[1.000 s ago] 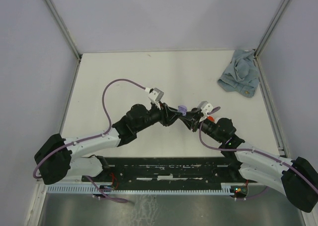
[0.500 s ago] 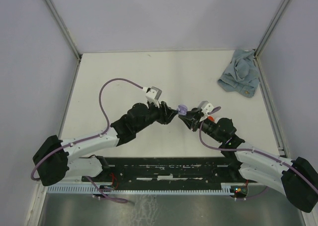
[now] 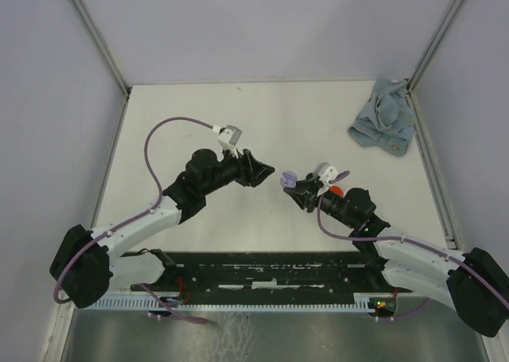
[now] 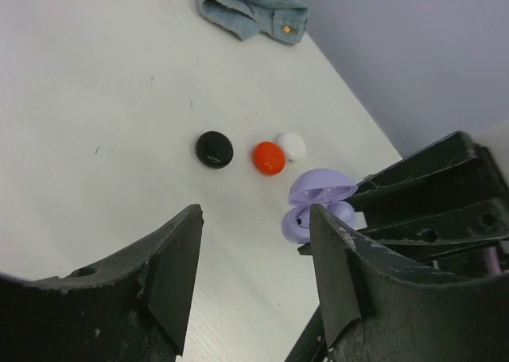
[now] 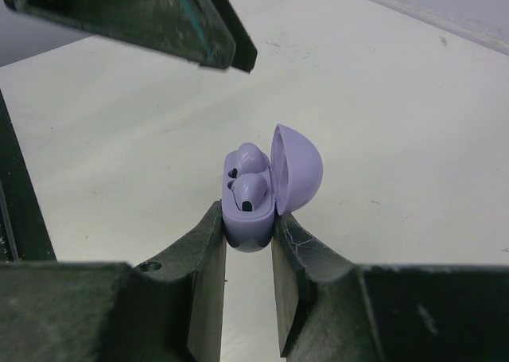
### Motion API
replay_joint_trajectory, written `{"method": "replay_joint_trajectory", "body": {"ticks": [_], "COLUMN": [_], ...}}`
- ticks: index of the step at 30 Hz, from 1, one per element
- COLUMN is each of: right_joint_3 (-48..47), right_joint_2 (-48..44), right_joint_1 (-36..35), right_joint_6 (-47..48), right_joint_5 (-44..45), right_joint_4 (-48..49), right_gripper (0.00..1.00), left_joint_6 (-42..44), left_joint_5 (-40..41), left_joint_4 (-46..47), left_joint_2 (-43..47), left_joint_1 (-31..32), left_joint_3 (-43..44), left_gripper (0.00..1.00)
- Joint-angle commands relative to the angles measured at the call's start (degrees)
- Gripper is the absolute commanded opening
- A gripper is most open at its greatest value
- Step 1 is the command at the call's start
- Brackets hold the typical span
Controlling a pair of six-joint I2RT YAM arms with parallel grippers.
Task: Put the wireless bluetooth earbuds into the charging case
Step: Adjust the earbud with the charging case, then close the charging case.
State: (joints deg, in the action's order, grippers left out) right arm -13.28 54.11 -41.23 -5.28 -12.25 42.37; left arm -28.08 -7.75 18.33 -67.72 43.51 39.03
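My right gripper is shut on the lilac charging case and holds it above the table with the lid open. Two lilac earbuds sit in the case's wells. In the top view the case is at the tip of my right gripper. My left gripper is open and empty, a short gap to the left of the case. In the left wrist view the case shows just past the right finger. No other earbuds are in view.
A black disc, a red disc and a white disc lie in a row on the table beyond the case. A crumpled blue cloth lies at the back right by the frame rail.
My left gripper has drawn back to the left, away from the case, and now stands open. My right gripper has kept hold of the case and barely moved.
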Motion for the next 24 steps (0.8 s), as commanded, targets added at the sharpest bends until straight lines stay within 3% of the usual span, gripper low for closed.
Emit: {"method": "replay_joint_trajectory", "body": {"ticks": [1,6,16,24], "right_joint_3": [-3.0,-4.3,-5.8,-6.7], "right_joint_2": [1.1,2.5,5.5,6.9], "right_joint_1": [0.1,0.1,0.1,0.2], "right_joint_6": [-0.1,-0.9,-2.8,-3.0], "right_joint_5": [-4.0,-5.9,-9.3,-10.4], "right_joint_4": [1.9,2.4,5.8,6.0], "right_gripper": [0.04,0.04,0.04,0.04], "left_joint_6": [-6.0,-7.0,-10.4,-12.8], "left_joint_5": [-18.3,-28.4,-36.0,-41.1], "left_joint_4": [5.6,3.9,6.8,11.9], "left_joint_2": [3.7,1.9,-7.6,-12.6], "left_joint_1": [-6.4,-7.7,-7.7,-7.6], "left_joint_3": [0.6,3.8,6.8,7.6], "left_gripper": [0.64,0.68,0.73,0.71]}}
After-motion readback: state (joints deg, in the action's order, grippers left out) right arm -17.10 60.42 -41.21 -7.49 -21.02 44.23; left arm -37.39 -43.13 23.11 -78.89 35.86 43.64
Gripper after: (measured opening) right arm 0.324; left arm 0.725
